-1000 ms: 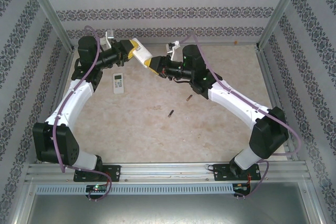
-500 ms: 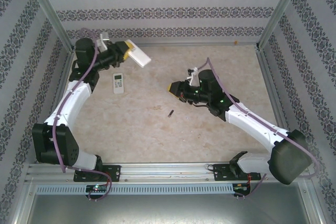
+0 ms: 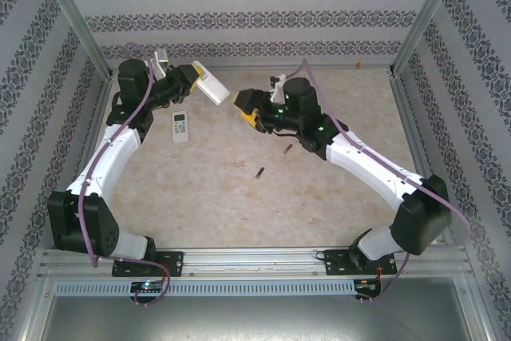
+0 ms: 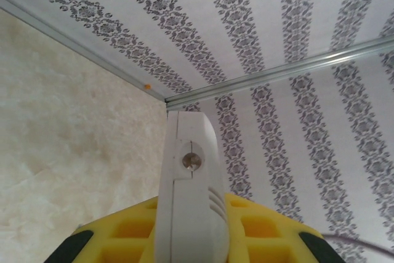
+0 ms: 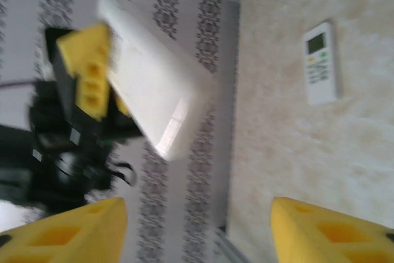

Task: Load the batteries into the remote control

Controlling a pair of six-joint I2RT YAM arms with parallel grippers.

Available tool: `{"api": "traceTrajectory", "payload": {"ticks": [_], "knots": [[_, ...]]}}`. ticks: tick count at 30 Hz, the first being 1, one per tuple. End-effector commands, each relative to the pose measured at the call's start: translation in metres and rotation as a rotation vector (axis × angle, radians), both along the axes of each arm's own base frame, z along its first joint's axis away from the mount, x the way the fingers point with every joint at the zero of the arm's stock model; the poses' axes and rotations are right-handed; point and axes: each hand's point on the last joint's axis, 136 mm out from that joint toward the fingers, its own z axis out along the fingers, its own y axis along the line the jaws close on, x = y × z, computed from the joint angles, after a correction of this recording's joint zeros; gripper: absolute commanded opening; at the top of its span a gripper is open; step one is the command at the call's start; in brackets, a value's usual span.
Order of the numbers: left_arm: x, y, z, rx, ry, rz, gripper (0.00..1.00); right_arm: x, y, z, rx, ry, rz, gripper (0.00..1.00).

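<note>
**Left gripper clamps a white remote in the air; right gripper stands partly open beside it**

The landmark is the small white remote with a grey screen (image 3: 180, 126) (image 5: 320, 63), which lies flat on the beige marbled table (image 3: 200, 197).

Farther back than this small remote and a little to its right, the left gripper (image 3: 190, 79) (image 4: 188, 244) is closed on a long white plastic remote control (image 3: 210, 86) (image 4: 188, 201) (image 5: 154, 90). It holds the remote off the table, with the free end slanting right and toward the near side. In the left wrist view the gripper's yellow foam pads (image 4: 258, 232) press both flanks of the long remote. A small round metal piece (image 4: 191, 161) sits in the remote's end face, and whether it is a battery end or a contact cannot be told.

To the right of the small remote, just past the free end of the long remote, the right gripper (image 3: 243, 107) (image 5: 197, 232) hangs above the table. Its yellow fingers (image 5: 68, 232) are spread partly apart and hold nothing. The right wrist view is blurred.

Two slim dark cylindrical batteries (image 3: 287, 148) lie loose on the table, right of the small remote and nearer the arm bases. The nearer battery (image 3: 259, 172) is the closer of the two to the small remote, and the two are well apart.
</note>
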Motion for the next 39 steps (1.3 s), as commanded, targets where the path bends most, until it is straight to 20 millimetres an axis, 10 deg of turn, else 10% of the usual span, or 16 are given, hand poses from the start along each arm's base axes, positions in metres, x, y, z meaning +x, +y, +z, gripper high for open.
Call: {"api": "traceTrajectory", "payload": {"ticks": [1, 12, 18, 31, 39], "knots": [[-0.011, -0.006, 0.016, 0.082, -0.096, -0.016, 0.0, 0.018, 0.012, 0.01, 0.055, 0.041, -0.07, 0.69], [-0.013, -0.014, 0.029, 0.015, -0.126, -0.037, 0.0, 0.039, 0.029, -0.018, 0.041, 0.107, -0.142, 0.44], [-0.016, -0.015, 0.031, -0.004, -0.124, -0.048, 0.0, 0.044, 0.037, -0.017, 0.049, 0.103, -0.13, 0.56], [0.0, 0.001, 0.069, -0.162, -0.186, 0.028, 0.0, 0.03, 0.034, -0.064, -0.045, 0.159, -0.109, 0.18], [0.019, 0.025, 0.085, -0.21, -0.213, 0.13, 0.0, 0.008, 0.02, -0.071, -0.049, 0.159, -0.084, 0.21]]}}
